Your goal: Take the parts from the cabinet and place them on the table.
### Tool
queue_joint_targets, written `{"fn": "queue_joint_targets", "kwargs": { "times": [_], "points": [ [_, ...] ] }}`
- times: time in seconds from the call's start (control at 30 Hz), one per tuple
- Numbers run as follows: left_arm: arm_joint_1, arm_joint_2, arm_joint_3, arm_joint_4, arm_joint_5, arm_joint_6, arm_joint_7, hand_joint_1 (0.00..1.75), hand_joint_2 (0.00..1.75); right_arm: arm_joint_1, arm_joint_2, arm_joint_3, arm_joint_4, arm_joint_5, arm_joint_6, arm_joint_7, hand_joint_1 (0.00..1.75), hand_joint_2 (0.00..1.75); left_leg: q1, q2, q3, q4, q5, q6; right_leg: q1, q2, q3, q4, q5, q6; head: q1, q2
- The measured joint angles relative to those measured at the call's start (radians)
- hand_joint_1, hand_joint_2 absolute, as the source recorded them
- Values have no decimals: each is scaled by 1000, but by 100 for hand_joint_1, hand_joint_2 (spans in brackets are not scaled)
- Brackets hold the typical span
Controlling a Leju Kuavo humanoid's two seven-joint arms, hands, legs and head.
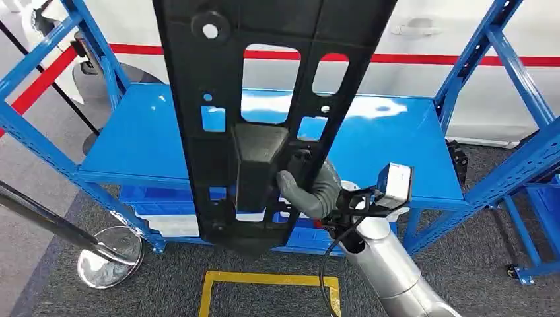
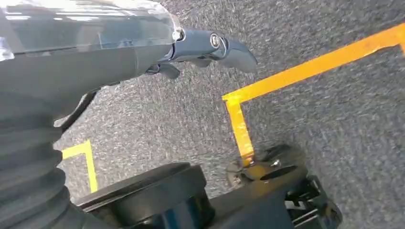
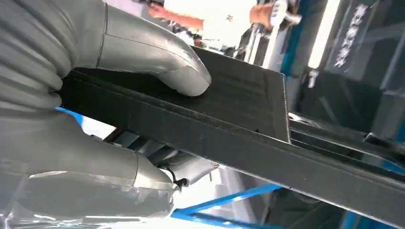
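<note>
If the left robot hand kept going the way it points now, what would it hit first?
Probably the grey carpet: the left robot hand hangs pointing down at it, holding nothing, though depth is unclear.

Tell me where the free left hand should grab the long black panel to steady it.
Probably the black panel's bare left edge, above the right hand, approached from the robot's left. It stands upright and tall, the right hand grips only its right edge, low down, and the cutouts offer places for fingers.
</note>
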Motion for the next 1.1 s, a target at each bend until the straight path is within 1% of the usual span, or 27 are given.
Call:
{"fn": "queue_joint_targets", "kwargs": {
  "times": [0.07,0.1,0.13,0.17,0.23,0.27,0.3,0.4,0.43,0.47,0.5,0.57,0.6,0.63,0.67,0.7,0.73,0.77,0.8,0.83,0.87,0.9,0.93,0.97,1.0,1.07,1.1],
  "points": [
    [1,0,4,0,2,3,9,0,175,5,0,5,-3,0,-3,4,166,175,0,0,-70,159,-76,-5,4,-2,0,1,-1,-4,0,0],
    [1,0,5,0,4,7,24,0,175,10,-1,8,-3,2,-4,10,166,175,0,0,-101,227,-96,-5,6,-4,0,2,-2,-5,0,0],
    [-3,0,5,0,3,9,32,0,175,14,-1,10,-3,2,-7,15,166,175,0,0,-105,241,-89,-4,8,-4,0,3,-2,-5,0,0],
    [-4,0,6,0,5,10,41,0,175,16,-1,11,-3,3,-10,16,166,175,0,0,-86,202,-59,0,10,-4,1,3,-3,-6,0,0],
    [-3,0,11,0,13,11,65,0,175,17,-2,13,-3,3,-15,13,166,175,-2,0,1,33,26,12,13,-1,6,5,-3,-6,0,0],
    [-1,1,17,0,16,16,79,0,175,17,-2,13,-3,3,-16,12,166,175,-5,1,39,-53,51,21,13,0,7,6,-3,-5,0,0],
    [-1,1,23,0,24,16,85,0,175,18,-2,14,-3,3,-18,11,166,175,-11,0,49,-67,44,25,20,0,2,10,-2,1,0,0],
    [4,0,30,0,30,9,95,0,175,18,-3,14,-2,5,-30,11,166,175,-14,-2,42,-69,50,31,14,-2,-3,6,7,15,0,0],
    [6,-1,31,0,30,5,96,0,175,16,-3,13,-2,5,-36,11,166,175,-6,-2,42,-82,59,42,20,-1,-5,6,8,21,0,0],
    [5,-3,31,0,25,0,98,0,175,16,-3,9,-2,5,-38,12,166,175,-3,0,42,-88,67,47,14,0,-9,18,-13,27,0,0],
    [5,-3,31,0,21,-3,100,0,175,14,-3,5,-2,5,-41,13,166,175,-3,1,38,-91,72,54,13,0,-24,60,-58,30,0,0],
    [5,-3,31,0,19,-7,106,0,175,18,-3,-2,-2,5,-47,13,166,175,-3,2,24,-88,81,57,8,0,-80,216,-153,38,0,0],
    [5,-3,31,0,16,-10,111,0,175,21,-4,-5,-2,5,-48,13,166,175,-3,2,16,-86,86,57,7,-1,-102,282,-181,41,0,0],
    [4,-3,32,0,12,-11,115,0,175,26,-5,-9,-2,5,-48,13,166,175,-3,2,7,-84,91,56,4,-1,-105,310,-183,44,0,0],
    [4,-4,32,0,10,-13,116,0,175,29,-6,-11,-2,5,-48,13,166,175,-3,2,-1,-81,96,54,1,-1,-82,286,-163,46,0,0],
    [3,-4,32,0,10,-14,116,0,175,29,-6,-12,-3,5,-48,13,166,175,-3,1,-8,-78,100,51,-2,-1,-37,217,-128,46,0,0],
    [1,-4,32,0,9,-18,117,0,175,28,-6,-13,-4,5,-47,13,166,175,-2,1,-14,-76,105,47,-4,-1,24,119,-94,46,0,0],
    [-1,-4,32,0,8,-19,118,0,175,26,-6,-13,-6,7,-45,13,166,175,-2,0,-19,-72,109,42,-7,-1,84,29,-76,47,0,0],
    [-2,-4,32,0,5,-19,118,0,175,26,-5,-14,-9,7,-45,14,166,175,-5,-1,-23,-72,114,35,-2,2,96,6,-89,40,0,0],
    [-2,-3,32,0,2,-20,118,0,175,25,-5,-16,-11,8,-45,14,166,175,-5,-1,-21,-74,119,28,4,8,84,13,-64,34,0,0],
    [-2,-3,32,0,2,-20,120,0,175,21,-5,-18,-11,10,-48,15,166,175,-5,-1,-22,-73,126,21,5,8,82,5,-68,30,0,0],
    [-3,-4,32,0,2,-20,121,0,175,20,-5,-18,-12,10,-48,18,166,175,-4,-2,-25,-78,135,15,8,8,77,9,-64,23,0,0],
    [-2,-3,32,0,1,-20,122,0,175,20,-4,-18,-12,11,-48,20,166,175,-6,-3,-29,-80,143,6,4,6,71,3,-54,13,0,0],
    [-2,-3,32,0,1,-20,122,0,175,17,-4,-18,-12,11,-49,23,166,175,1,-1,-34,-69,126,4,0,-2,64,0,-42,2,0,0],
    [-4,-3,32,0,1,-20,122,0,175,17,-3,-19,-12,13,-49,25,166,175,-1,1,-52,-38,75,1,1,-3,51,0,-33,-7,0,0],
    [-10,-3,32,0,0,-20,122,0,175,16,-3,-19,-15,14,-49,28,166,175,0,2,-89,107,-49,-5,4,-6,23,1,-11,-13,0,0],
    [-12,-3,32,0,0,-20,122,0,175,16,-3,-19,-15,14,-49,29,166,175,0,2,-102,185,-88,-7,6,-7,7,2,0,-14,0,0]
  ]
}}
